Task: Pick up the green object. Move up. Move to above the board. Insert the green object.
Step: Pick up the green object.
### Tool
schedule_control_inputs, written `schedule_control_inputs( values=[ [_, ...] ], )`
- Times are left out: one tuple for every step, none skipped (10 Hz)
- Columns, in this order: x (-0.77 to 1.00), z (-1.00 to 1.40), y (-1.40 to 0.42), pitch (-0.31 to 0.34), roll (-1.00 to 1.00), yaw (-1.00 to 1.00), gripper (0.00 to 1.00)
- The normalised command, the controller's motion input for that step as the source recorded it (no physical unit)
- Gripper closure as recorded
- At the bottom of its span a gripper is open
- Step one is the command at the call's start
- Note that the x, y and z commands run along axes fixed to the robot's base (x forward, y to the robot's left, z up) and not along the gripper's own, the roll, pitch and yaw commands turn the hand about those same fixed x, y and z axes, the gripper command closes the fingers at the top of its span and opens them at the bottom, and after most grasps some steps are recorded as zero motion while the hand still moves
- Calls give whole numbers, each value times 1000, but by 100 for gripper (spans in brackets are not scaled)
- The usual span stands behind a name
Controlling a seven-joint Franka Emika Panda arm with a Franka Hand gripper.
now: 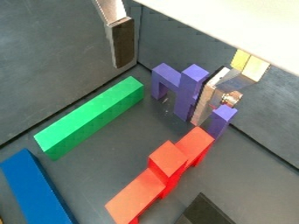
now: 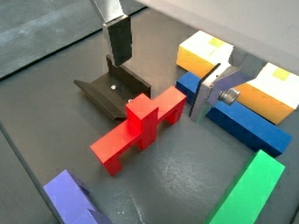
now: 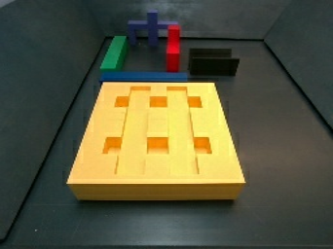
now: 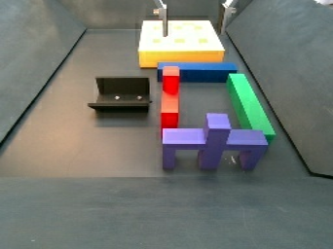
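Green object [image 1: 90, 117]: long plain rectangular bar w/ smooth matte faces, lying flat on the dark grey floor [image 4: 78, 126], untouched. In a side view [image 4: 248, 103] it runs along the right wall, just beside the purple piece [image 4: 169, 97] and close to the blue bar [image 4: 202, 72] at its far end.

Board [image 3: 159, 139]: big yellow-orange slab, smooth, w/ lengthwise grooves and six square holes in two rows; all holes look empty. It's the largest thing here, lying flat w/ the blue bar against its far edge.

Red piece: blocky, stepped, w/ an upright part [image 2: 145, 122]. Purple piece [image 4: 213, 142]: chunky, legs on the floor and a short post on top; in a wrist view [image 1: 177, 86] it shows as a U-like shape. Fixture [image 4: 120, 94]: dark L-shaped bracket on a base plate, matte, two small screw dots on it.

Gripper [image 2: 163, 63]: up in the air over the pieces, near the board end of the table; flat silver plates w/ dark pads, both fingers [image 1: 121, 42] showing in a wrist view. Claw is spread apart, nothing between the plates. In a side view only the tips [image 4: 194, 8] show at the top edge, above the board.
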Motion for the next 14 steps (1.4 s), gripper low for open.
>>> schedule_control_inputs(
  values=[
    [0, 0, -17, 0, 0, 0, 0],
    [0, 0, 0, 0, -9, 0, 0],
    [-31, -6, 0, -29, -29, 0, 0],
    [-657, -54, 57, -221, -113, -97, 0],
    [-863, -49, 103, -270, -161, -157, 0],
    [-891, -37, 89, -250, -171, -146, 0],
    [-926, -37, 54, -240, -176, -117, 0],
    [-931, -69, 20, -261, -179, -66, 0],
    [-926, -234, 0, -276, -146, -43, 0],
    [-780, -571, -140, -249, -83, -43, 0],
    [-609, -1000, -131, -90, 0, -86, 0],
    [-471, -1000, -77, -76, 0, -74, 0],
    [-274, -989, -60, -50, 9, -77, 0],
    [-111, -906, 0, 0, 87, -37, 0]
  ],
)
